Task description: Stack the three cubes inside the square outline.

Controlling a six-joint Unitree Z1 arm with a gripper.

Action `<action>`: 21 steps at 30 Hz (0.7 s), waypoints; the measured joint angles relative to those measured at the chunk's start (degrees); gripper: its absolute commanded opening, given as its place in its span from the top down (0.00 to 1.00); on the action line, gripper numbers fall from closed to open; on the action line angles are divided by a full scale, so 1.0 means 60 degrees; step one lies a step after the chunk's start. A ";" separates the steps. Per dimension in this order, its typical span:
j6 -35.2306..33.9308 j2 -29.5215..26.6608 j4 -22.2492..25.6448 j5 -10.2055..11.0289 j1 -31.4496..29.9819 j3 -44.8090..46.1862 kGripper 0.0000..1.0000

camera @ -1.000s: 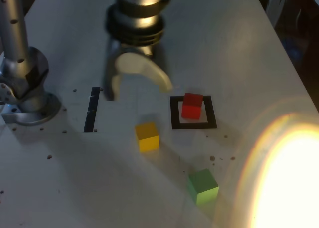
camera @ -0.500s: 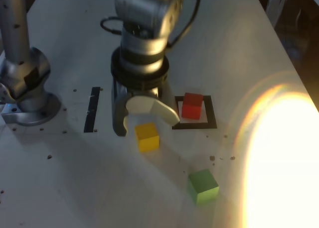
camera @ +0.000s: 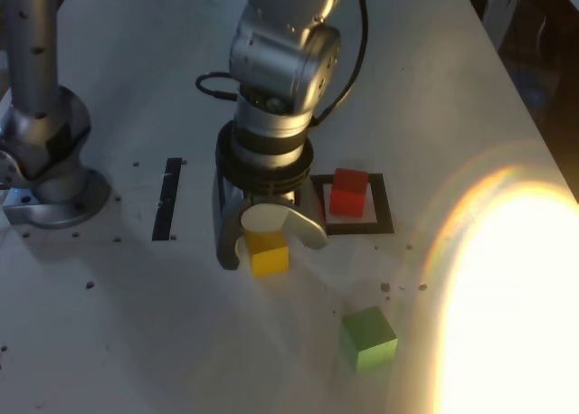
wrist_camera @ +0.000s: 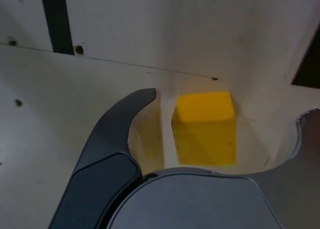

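Observation:
The yellow cube (camera: 269, 253) rests on the white table, and my gripper (camera: 270, 248) is open with one finger on each side of it, not touching. In the wrist view the yellow cube (wrist_camera: 204, 128) sits between the dark finger (wrist_camera: 117, 134) and the pale one, with gaps on both sides of the gripper (wrist_camera: 230, 103). The red cube (camera: 348, 192) stands inside the square outline (camera: 355, 227), just to the exterior view's right of my gripper. Alone near the front edge lies the green cube (camera: 368, 339).
A thin black strip (camera: 167, 199) lies on the table to the exterior view's left of my gripper. The arm's metal base (camera: 45, 161) stands at the far left. Strong glare (camera: 516, 305) washes out the table's front right.
The gripper has come forward and down from behind the yellow cube until its open fingers straddle it. None of the cubes has moved.

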 measured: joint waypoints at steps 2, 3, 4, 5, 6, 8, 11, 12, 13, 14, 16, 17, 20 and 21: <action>0.0077 0.0024 -0.0116 -0.0027 0.0086 0.0106 0.16; 0.0109 0.0032 -0.0143 -0.0041 0.0128 0.0137 0.19; 0.0134 0.0040 -0.0151 -0.0055 0.0169 0.0165 0.23; 0.0146 0.0047 -0.0151 -0.0064 0.0193 0.0189 0.28; 0.0147 0.0053 -0.0151 -0.0064 0.0204 0.0203 0.33; 0.0156 0.0055 -0.0151 -0.0065 0.0243 0.0220 0.44; 0.0169 0.0055 -0.0358 -0.0064 0.0268 0.0264 0.57; 0.0169 0.0055 -0.0517 -0.0059 0.0267 0.0289 0.58; 0.0169 0.0055 -0.0665 -0.0053 0.0263 0.0315 0.60; 0.0169 0.0055 -0.0785 -0.0052 0.0250 0.0333 0.60; 0.0169 0.0058 -0.0973 -0.0052 0.0206 0.0360 0.60; 0.0168 0.0069 -0.1032 -0.0052 0.0196 0.0360 0.61; 0.0169 0.0157 -0.1070 -0.0063 0.0186 0.0354 0.65; 0.0169 0.0183 -0.1071 -0.0063 0.0182 0.0346 0.67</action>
